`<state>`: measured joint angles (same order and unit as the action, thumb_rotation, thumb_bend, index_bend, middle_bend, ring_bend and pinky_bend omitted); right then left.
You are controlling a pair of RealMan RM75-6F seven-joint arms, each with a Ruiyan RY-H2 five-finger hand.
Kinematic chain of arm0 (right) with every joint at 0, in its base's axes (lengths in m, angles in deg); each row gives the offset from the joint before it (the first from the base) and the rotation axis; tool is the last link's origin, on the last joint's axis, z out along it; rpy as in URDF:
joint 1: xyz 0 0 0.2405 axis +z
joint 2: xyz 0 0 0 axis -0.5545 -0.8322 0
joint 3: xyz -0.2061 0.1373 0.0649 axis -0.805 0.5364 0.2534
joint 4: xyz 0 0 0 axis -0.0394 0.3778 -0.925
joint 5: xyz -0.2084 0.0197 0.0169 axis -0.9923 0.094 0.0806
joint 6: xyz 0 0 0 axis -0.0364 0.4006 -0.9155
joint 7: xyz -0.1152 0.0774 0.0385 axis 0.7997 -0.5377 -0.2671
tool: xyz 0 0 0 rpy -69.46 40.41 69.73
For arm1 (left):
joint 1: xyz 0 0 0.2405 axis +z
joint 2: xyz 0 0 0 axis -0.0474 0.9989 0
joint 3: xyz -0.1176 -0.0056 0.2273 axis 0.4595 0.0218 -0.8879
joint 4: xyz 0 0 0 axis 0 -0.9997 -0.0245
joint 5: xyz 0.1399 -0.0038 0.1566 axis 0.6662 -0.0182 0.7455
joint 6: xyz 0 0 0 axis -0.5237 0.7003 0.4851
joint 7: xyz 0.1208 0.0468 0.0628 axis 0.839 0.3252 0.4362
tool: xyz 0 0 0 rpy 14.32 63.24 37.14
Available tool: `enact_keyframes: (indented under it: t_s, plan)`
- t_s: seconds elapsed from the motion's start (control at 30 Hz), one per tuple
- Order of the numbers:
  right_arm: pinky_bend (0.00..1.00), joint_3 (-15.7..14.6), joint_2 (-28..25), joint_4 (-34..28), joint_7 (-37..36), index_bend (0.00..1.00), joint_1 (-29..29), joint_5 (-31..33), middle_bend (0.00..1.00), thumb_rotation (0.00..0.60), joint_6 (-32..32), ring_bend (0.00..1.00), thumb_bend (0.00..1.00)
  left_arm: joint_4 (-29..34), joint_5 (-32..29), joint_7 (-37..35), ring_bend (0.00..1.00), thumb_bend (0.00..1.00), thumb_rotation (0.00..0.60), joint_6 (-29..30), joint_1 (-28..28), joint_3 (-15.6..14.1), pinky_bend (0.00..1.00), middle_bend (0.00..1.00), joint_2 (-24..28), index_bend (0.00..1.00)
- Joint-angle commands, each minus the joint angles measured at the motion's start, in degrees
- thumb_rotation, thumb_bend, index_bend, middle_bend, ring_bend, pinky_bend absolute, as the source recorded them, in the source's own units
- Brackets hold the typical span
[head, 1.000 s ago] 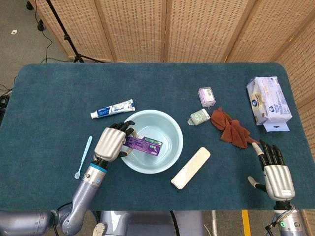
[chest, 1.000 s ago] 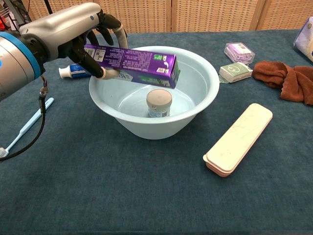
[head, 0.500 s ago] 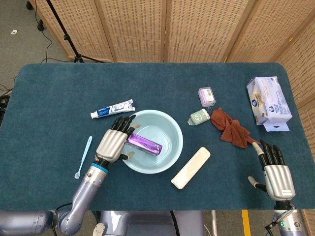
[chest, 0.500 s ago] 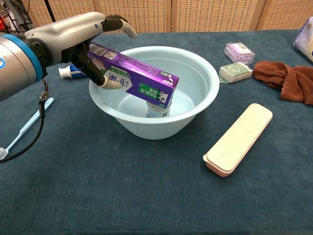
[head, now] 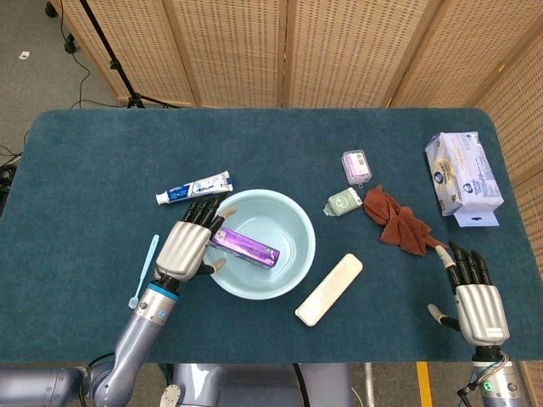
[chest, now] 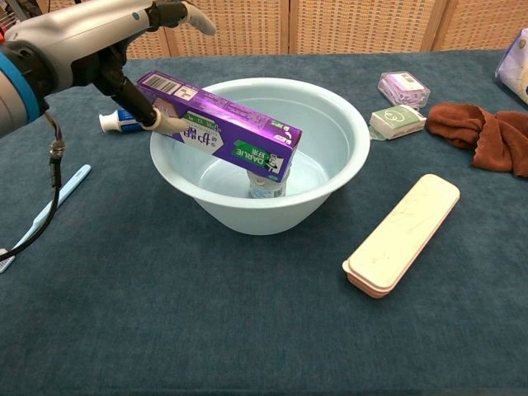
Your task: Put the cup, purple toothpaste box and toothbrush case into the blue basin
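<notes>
The purple toothpaste box (head: 244, 246) (chest: 219, 125) lies tilted in the blue basin (head: 293, 270) (chest: 346, 177). Its left end is on the rim and its right end rests on the cup (chest: 266, 187), which stands mostly hidden inside. My left hand (head: 188, 244) (chest: 91, 45) is at the basin's left rim with its fingers spread and raised off the box; the thumb is clear of the box's side. The cream toothbrush case (head: 329, 289) (chest: 403, 233) lies on the table to the right of the basin. My right hand (head: 475, 298) rests open at the near right edge, holding nothing.
A toothpaste tube (head: 193, 187) (chest: 118, 122) and a light-blue toothbrush (head: 144, 270) (chest: 51, 205) lie left of the basin. To the right are a brown cloth (head: 397, 222) (chest: 485, 136), a small purple case (head: 357, 165) (chest: 403, 87), a green-white packet (head: 343, 202) and a wipes pack (head: 463, 174).
My left hand has opened its fingers and drawn back to the left. The purple box has tipped down and now rests on the basin rim and the cup. The right hand has not moved.
</notes>
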<state>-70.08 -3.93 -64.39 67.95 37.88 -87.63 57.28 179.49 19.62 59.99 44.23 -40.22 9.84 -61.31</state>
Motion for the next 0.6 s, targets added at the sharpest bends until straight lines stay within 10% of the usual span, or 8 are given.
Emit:
enact_keyframes:
  t_s: [0.03, 0.6]
  plan:
    - [0.0, 0.0, -0.1, -0.1, 0.1, 0.01, 0.0, 0.0, 0.0, 0.6, 0.0, 0.0, 0.16, 2.6, -0.8, 0.6, 0.0, 0.18, 0.6, 0.0, 0.9, -1.2, 0.03, 0.0, 2.4, 0.11]
    - [0.0, -0.1, -0.1, -0.4, 0.7, 0.01, 0.0, 0.3, 0.0, 0.6, -0.5, 0.0, 0.16, 3.5, 1.7, -1.6, 0.0, 0.21, 0.6, 0.1, 3.4, -4.8, 0.03, 0.0, 8.1, 0.15]
